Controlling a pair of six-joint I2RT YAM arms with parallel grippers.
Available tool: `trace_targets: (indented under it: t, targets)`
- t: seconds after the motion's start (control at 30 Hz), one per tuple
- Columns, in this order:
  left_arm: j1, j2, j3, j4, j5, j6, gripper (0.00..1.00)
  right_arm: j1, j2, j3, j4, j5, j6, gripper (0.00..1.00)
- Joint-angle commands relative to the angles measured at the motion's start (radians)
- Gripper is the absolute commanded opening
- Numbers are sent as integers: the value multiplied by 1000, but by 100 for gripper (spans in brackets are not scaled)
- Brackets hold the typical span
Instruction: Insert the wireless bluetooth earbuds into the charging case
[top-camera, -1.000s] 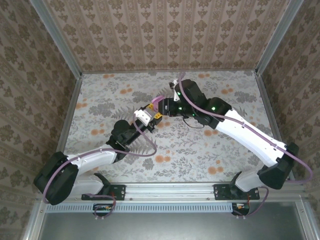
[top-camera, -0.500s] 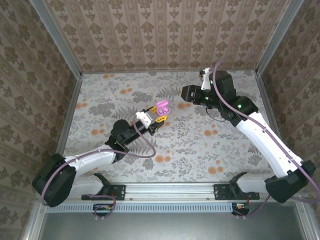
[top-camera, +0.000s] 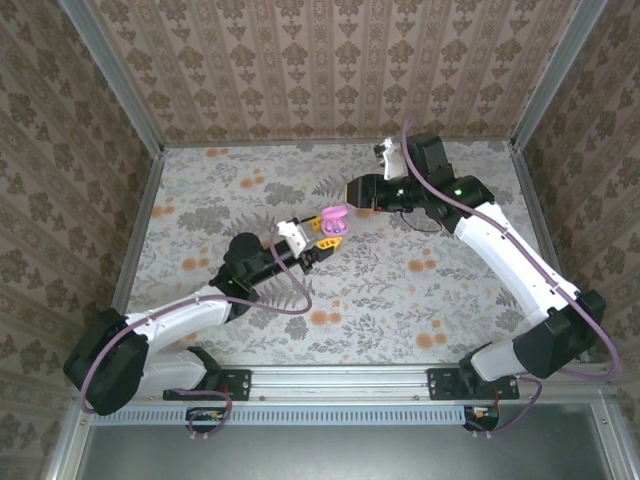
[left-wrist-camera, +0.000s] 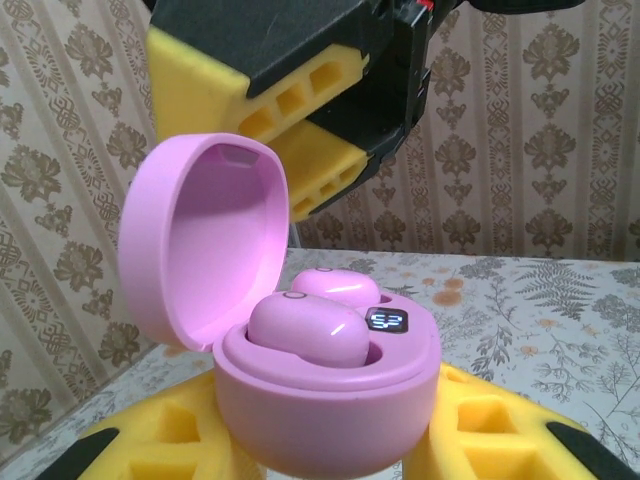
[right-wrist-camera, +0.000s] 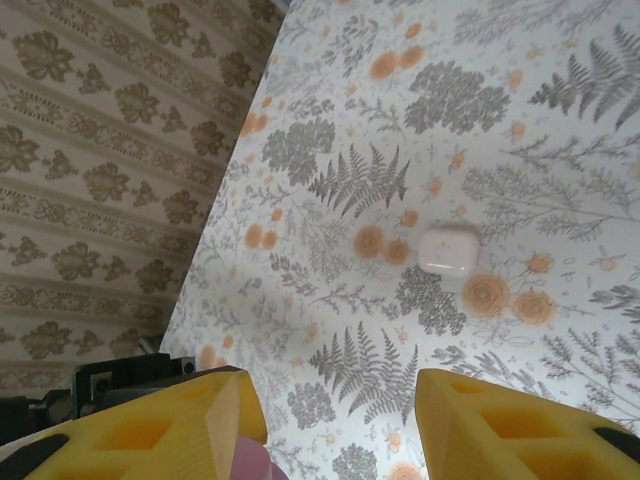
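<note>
Two glossy pink earbuds (left-wrist-camera: 305, 330), bean-shaped plastic, sit side by side in the wells of a rounded, glossy pink charging case (left-wrist-camera: 330, 415), ctr of the left wrist view. A small lit display sits on the case's inner face, just beside them. The hinged lid (left-wrist-camera: 195, 250) stands open, tilted up toward frame left. The left gripper (top-camera: 320, 232) pinches the case narrowly btwn its yellow blocky fingers, raised above the table, near ctr of the top view. The right gripper (right-wrist-camera: 330, 420) hangs close above the case, jaws apart w/ nothing btwn them. A small white rounded case (right-wrist-camera: 448, 249), apparently closed, lies on the floral-print table (right-wrist-camera: 560, 120), right of ctr in the right wrist view.
</note>
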Motion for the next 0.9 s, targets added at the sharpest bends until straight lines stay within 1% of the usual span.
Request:
trace_targets:
  t: [0.0, 0.13, 0.37, 0.53, 0.6, 0.67, 0.73, 0.8, 0.87]
  targets:
    - [3, -7, 42, 8, 28, -16, 31, -4, 31, 43, -30, -87, -16, 50]
    - [3, -1, 43, 11, 13, -20, 31, 0, 53, 41, -34, -131, -16, 49]
    - [3, 1, 41, 17, -5, -30, 31, 0, 36, 9, -44, -129, -24, 48]
    - [3, 3, 42, 19, -6, -28, 31, -3, 7, -29, -42, -90, -14, 50]
    - [3, 3, 44, 16, -14, -28, 31, -18, -22, -65, -8, -86, 13, 51]
    - [3, 2, 47, 12, -23, -32, 31, -44, -69, -120, 60, -104, 50, 56]
    - [0, 8, 51, 8, -34, -37, 31, -74, -113, -193, 166, -141, 105, 57]
    - [-3, 12, 57, 5, -31, -38, 31, -106, -135, -243, 230, -185, 156, 60]
    - [-4, 19, 59, 21, -35, -46, 31, -129, -136, -276, 272, -220, 217, 60]
